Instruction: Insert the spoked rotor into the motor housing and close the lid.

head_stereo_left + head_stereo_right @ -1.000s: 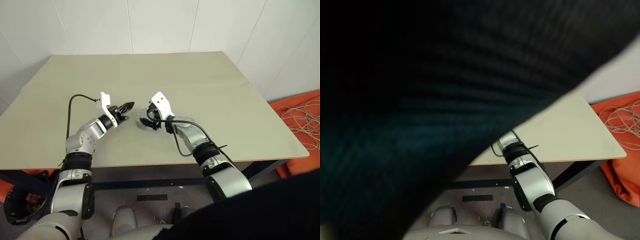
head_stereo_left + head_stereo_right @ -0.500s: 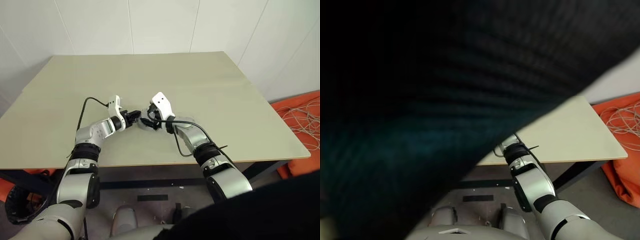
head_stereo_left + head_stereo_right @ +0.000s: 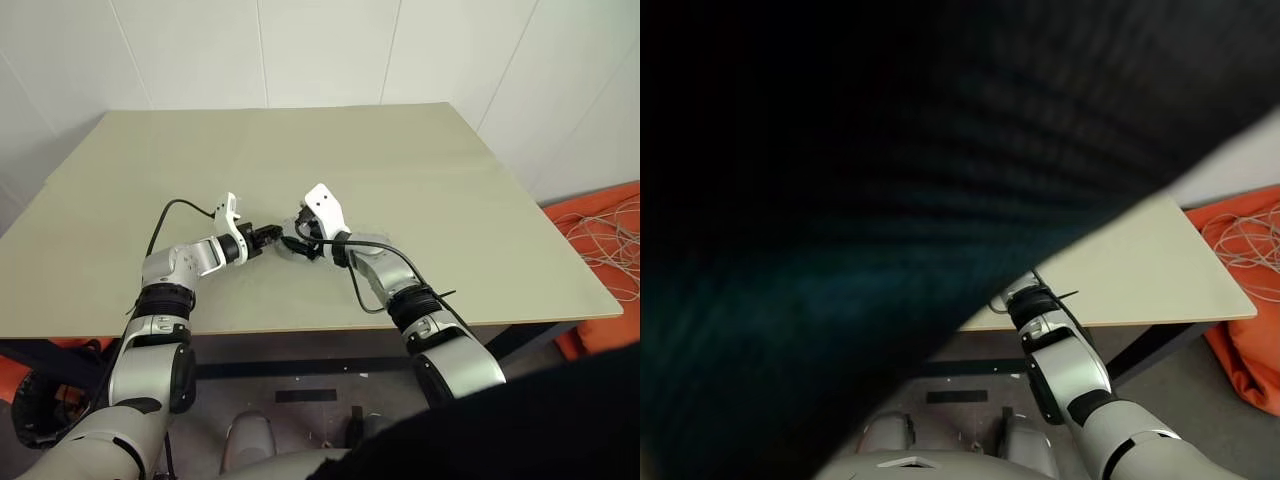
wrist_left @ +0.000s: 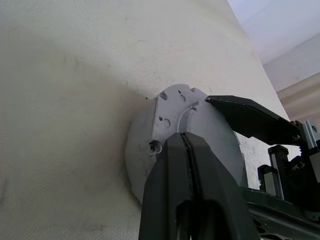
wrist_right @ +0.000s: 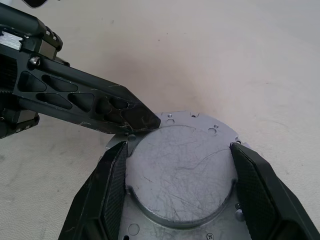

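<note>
Trouble from here, as I judge it, lies mostly in the unit sliding. The left gripper (image 5: 150, 121) has its two fingers pressed together into one blade, holding nothing, with the tip set against the edge of the lid (image 5: 175, 175), where that round grey disc meets the flanged plate of the motor housing (image 5: 200, 119). A sideways push from that tip could skate the whole unit across the smooth table (image 3: 400, 160) instead of seating or levering the lid, or the tip could slip off the thin edge and scrape over the top.

The right gripper (image 5: 177, 150) stands wide, one finger on either side of the disc and very close to its rim. Whether the pads actually press on it I cannot tell. If they are loose, nothing braces the housing against the left tip. If they close off-centre, the disc could tip or jam askew.

The unit lies just left of and below the middle of the left eye view, between the two grippers. The lid appears to lie flat on the housing. Whether the spoked rotor sits underneath I cannot tell.

By count there is one housing, one lid, two grippers and one table, plus one orange bag (image 3: 610, 215) with white cables at the right edge.
</note>
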Controlling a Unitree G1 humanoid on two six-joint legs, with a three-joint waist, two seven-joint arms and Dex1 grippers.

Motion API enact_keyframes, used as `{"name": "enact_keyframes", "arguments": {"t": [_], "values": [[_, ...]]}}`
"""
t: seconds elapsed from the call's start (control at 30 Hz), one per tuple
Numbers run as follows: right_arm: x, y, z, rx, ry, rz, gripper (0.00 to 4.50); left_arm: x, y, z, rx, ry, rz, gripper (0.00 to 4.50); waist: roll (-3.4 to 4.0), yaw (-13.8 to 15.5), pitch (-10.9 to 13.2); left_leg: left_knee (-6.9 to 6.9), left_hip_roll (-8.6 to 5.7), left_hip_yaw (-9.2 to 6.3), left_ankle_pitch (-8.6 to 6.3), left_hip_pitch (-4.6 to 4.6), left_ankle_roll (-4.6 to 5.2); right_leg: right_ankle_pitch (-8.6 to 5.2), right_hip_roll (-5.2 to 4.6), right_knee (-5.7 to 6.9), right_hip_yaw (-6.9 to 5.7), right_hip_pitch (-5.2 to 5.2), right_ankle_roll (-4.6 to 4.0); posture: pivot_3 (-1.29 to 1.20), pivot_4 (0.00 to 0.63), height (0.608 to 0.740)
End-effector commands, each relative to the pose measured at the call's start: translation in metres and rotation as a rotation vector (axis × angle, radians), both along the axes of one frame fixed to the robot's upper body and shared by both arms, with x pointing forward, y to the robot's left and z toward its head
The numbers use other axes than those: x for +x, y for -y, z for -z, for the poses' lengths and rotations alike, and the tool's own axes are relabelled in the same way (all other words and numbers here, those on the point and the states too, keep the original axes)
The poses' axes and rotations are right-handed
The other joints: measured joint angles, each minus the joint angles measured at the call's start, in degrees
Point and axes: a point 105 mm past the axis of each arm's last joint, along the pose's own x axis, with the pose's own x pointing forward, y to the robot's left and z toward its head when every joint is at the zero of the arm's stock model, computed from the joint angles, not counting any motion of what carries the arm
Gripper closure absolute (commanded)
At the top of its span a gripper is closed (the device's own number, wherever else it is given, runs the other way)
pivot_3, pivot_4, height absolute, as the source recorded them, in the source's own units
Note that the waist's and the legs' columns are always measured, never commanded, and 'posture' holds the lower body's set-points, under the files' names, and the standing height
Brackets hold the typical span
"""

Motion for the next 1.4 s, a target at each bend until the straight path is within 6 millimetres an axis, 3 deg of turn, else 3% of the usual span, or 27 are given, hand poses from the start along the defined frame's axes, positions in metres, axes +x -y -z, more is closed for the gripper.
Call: {"name": "enact_keyframes", "arguments": {"t": [0.03, 0.3, 0.53, 0.7, 0.8, 0.9, 1.1, 1.23, 1.4], "values": [[-0.002, 0.009, 0.009, -0.017, -0.04, 0.02, 0.02, -0.005, 0.002, 0.007, 0.017, -0.037, 0.013, 4.5, 0.0, 0.06, 0.0, -0.13, -0.01, 0.0, 0.04, 0.0, -0.02, 0.04, 0.0, -0.08, -0.01, 0.0, -0.06, 0.0, 0.0, 0.74], [-0.004, 0.001, -0.015, 0.075, -0.013, -0.025, 0.01, -0.006, 0.002, 0.007, 0.018, -0.039, 0.015, 4.5, 0.0, 0.03, -0.01, -0.48, -0.03, 0.04, 0.19, -0.13, -0.18, 0.2, 0.01, -0.53, -0.06, -0.02, -0.35, 0.0, 0.0, 0.74], [-0.015, -0.005, -0.072, 0.306, -0.001, -0.123, 0.01, -0.006, 0.001, 0.006, 0.017, -0.04, 0.02, 4.5, 0.01, 0.01, 0.0, -0.51, -0.03, 0.04, 0.17, -0.35, -0.14, 0.2, 0.02, -0.58, -0.08, -0.21, -0.35, 0.0, 0.0, 0.74], [-0.004, 0.011, -0.104, 0.433, -0.015, -0.041, 0.01, -0.007, 0.002, 0.007, 0.015, -0.044, 0.027, 4.5, 0.0, 0.06, 0.0, -0.51, -0.03, 0.04, 0.18, -0.34, -0.14, 0.2, 0.01, -0.58, -0.08, -0.21, -0.34, 0.0, 0.0, 0.74], [0.008, 0.03, -0.098, 0.407, -0.096, 0.073, 0.01, -0.008, 0.003, 0.006, 0.013, -0.045, 0.033, 4.5, 0.0, 0.14, 0.0, -0.51, -0.04, 0.04, 0.19, -0.34, -0.16, 0.2, 0.01, -0.57, -0.08, -0.2, -0.34, 0.0, 0.0, 0.74], [0.015, 0.059, -0.074, 0.358, -0.263, 0.2, 0.01, -0.009, 0.005, 0.006, 0.009, -0.044, 0.04, 4.5, 0.0, 0.19, 0.0, -0.51, -0.07, 0.04, 0.19, -0.35, -0.17, 0.2, 0.01, -0.59, -0.08, -0.19, -0.34, 0.0, 0.0, 0.74], [0.007, 0.108, -0.035, 0.33, -0.532, 0.329, 0.01, -0.011, 0.008, 0.006, 0.002, -0.04, 0.052, 4.5, 0.01, 0.28, 0.0, -0.53, -0.11, 0.03, 0.19, -0.42, -0.17, 0.2, 0.01, -0.61, -0.07, -0.21, -0.33, 0.0, 0.0, 0.74], [-0.004, 0.115, -0.031, 0.341, -0.631, 0.307, 0.01, -0.013, 0.009, 0.006, 0.001, -0.036, 0.062, 4.5, 0.01, 0.34, 0.0, -0.53, -0.11, 0.03, 0.19, -0.42, -0.17, 0.2, 0.01, -0.6, -0.08, -0.22, -0.33, 0.0, 0.0, 0.74], [-0.018, 0.098, -0.025, 0.373, -0.744, 0.245, 0.01, -0.012, 0.009, 0.005, -0.001, -0.026, 0.06, 4.5, 0.01, 0.5, 0.0, -0.51, -0.11, 0.03, 0.19, -0.41, -0.16, 0.2, 0.0, -0.58, -0.08, -0.22, -0.33, 0.0, 0.0, 0.74]]}}
